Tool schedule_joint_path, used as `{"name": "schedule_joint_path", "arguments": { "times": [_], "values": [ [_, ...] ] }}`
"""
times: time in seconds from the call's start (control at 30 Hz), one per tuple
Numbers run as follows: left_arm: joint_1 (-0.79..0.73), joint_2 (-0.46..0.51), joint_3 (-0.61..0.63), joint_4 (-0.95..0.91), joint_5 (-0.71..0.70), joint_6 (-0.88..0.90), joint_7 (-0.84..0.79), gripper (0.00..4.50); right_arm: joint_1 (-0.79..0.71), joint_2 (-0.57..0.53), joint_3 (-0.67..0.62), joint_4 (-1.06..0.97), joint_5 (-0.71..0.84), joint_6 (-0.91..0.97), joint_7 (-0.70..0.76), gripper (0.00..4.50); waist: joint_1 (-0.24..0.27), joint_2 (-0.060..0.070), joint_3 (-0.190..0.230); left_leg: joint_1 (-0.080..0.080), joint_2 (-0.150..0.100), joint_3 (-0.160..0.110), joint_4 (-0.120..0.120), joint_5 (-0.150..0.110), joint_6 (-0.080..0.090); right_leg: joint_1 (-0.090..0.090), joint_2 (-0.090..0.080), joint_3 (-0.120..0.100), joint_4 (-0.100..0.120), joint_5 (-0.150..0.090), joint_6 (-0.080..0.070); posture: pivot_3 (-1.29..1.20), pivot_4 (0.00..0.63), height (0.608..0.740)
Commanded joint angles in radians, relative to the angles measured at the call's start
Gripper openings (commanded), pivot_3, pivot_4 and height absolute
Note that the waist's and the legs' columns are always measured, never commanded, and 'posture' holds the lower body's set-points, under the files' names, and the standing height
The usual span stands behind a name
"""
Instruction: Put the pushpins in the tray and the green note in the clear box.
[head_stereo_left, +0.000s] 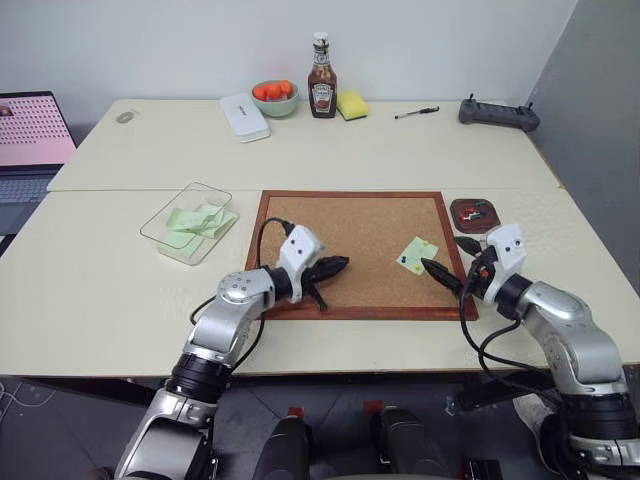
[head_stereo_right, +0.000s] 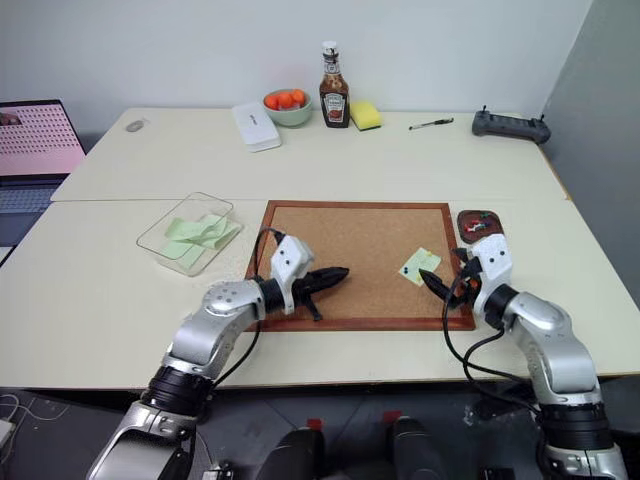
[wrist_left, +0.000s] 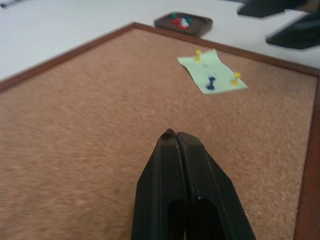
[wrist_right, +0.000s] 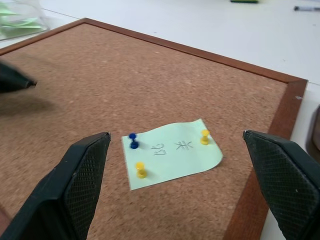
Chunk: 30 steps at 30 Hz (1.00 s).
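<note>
Both eye views look down and forward from the head over the tabletop (head_stereo_left: 120, 300). Each wrist view skims low and close over the corkboard (wrist_left: 100, 130), sharing the pinned green note (wrist_right: 172, 152).

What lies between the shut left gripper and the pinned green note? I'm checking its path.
Only bare corkboard lies between the left gripper and the green note, as the left wrist view shows.

Green note (wrist_right: 172, 155): pale green, grey handwritten marks.
Pushpins (wrist_right: 140, 169): two yellow, one dark blue.
Corkboard (head_stereo_left: 340, 240): speckled tan, red-brown frame.
Tray (head_stereo_left: 474, 212): dark red-brown.
Table (head_stereo_left: 100, 280): cream.
Tool fingers (wrist_right: 82, 180): black, cross-hatched pads.
</note>
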Motion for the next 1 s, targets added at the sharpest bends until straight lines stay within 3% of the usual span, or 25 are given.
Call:
{"name": "schedule_joint_path", "arguments": {
  "times": [0.03,0.4,0.5,0.67,1.0],
  "values": [
    [-0.040,-0.019,0.000,0.071,0.023,-0.036,-0.008,0.02,-0.058,-0.006,0.024,0.052,-0.029,-0.016,0.005,4.50,0.000,0.000,0.000,0.000,0.000,0.000,0.000,0.000,0.000,0.000,0.000,0.000,0.000,0.000,0.000,0.00,0.150,0.740],
    [-0.030,-0.031,-0.010,0.097,0.060,-0.066,-0.026,0.02,-0.229,0.032,0.082,0.394,-0.152,-0.172,-0.010,4.50,0.000,0.000,0.000,0.001,0.000,0.000,0.000,0.000,0.000,0.001,0.000,0.000,0.000,0.000,0.000,0.00,0.150,0.740],
    [-0.023,-0.035,-0.009,0.085,0.065,-0.063,-0.025,0.00,-0.239,0.039,0.084,0.422,-0.164,-0.195,-0.006,4.06,0.000,0.000,0.000,0.001,0.000,0.000,0.000,0.000,0.000,0.001,0.000,0.000,0.000,0.001,0.000,0.00,0.150,0.740],
    [-0.012,-0.038,-0.007,0.069,0.067,-0.055,-0.023,0.00,-0.255,0.052,0.100,0.443,-0.182,-0.226,-0.003,2.87,-0.001,0.000,0.000,0.001,0.000,0.000,0.000,0.000,0.000,0.001,0.000,0.000,0.001,0.001,0.000,0.00,0.150,0.740],
    [0.000,-0.038,-0.003,0.059,0.070,-0.044,-0.020,0.00,-0.284,0.052,0.120,0.470,-0.214,-0.244,0.009,0.91,-0.001,0.000,0.000,0.001,0.000,0.000,0.000,0.000,0.000,0.001,0.000,0.000,0.001,0.001,0.000,0.00,0.150,0.740]
  ]
}}
